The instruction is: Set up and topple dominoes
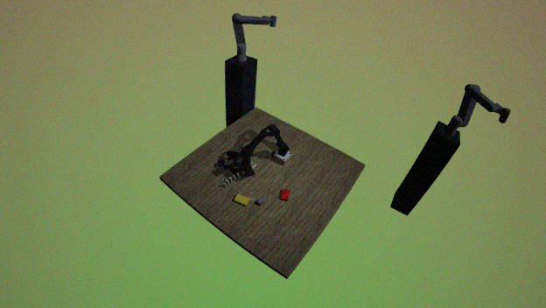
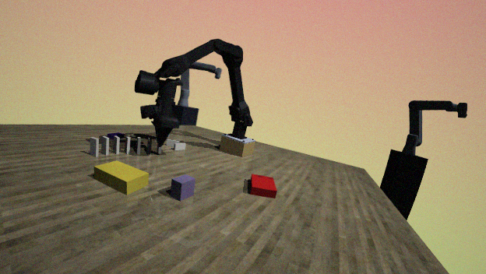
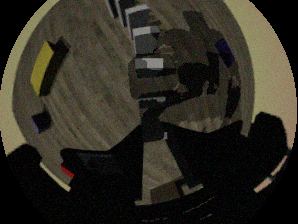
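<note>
A row of pale dominoes [image 1: 224,184] [image 2: 117,145] [image 3: 149,63] stands upright at the left in the exterior view; the ones nearer my gripper are in shadow. My gripper [image 2: 160,145] [image 3: 150,125] points down at the row's right end and is shut on a domino [image 2: 159,150]. The held domino is upright, in line with the row, low at the table surface; whether it bears on the table I cannot tell. The fingers hide much of it. A pale block [image 2: 179,146] lies behind and right of the fingertips.
A yellow block [image 1: 241,199] [image 2: 121,177] [image 3: 42,69], a lilac cube [image 1: 259,202] [image 2: 182,187] and a red block [image 1: 285,194] [image 2: 263,186] lie in front. A dark blue block [image 1: 220,163] [image 2: 115,134] [image 3: 225,53] lies behind the row. The arm's base box [image 2: 237,146] is at the right.
</note>
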`<move>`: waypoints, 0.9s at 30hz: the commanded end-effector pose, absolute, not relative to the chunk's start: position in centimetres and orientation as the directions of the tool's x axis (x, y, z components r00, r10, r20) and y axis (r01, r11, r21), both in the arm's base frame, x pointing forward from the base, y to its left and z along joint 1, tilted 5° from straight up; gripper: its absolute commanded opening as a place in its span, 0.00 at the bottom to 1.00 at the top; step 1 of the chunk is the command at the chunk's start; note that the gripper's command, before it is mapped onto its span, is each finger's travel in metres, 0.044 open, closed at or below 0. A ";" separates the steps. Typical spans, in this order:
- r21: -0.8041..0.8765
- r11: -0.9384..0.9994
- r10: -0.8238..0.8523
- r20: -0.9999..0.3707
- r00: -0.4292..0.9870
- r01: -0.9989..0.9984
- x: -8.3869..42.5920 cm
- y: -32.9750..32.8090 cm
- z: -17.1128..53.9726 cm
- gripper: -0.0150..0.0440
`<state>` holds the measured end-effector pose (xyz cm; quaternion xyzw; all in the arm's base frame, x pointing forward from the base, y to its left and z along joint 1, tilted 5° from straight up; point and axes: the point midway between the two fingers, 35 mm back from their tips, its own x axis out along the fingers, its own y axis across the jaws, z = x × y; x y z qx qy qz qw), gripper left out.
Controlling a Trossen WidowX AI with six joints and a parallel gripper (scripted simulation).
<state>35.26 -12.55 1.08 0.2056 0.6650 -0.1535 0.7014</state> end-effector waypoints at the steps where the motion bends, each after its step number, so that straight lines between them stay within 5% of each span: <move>1: 0.085 0.866 0.060 -0.996 0.065 0.493 35.1 -12.5 0.9 0.44; 14: 0.085 0.866 0.060 -0.996 0.065 0.493 35.1 -12.5 0.9 1.00; 27: 0.083 0.868 0.058 -0.996 0.067 0.489 34.4 -13.3 13.9 1.00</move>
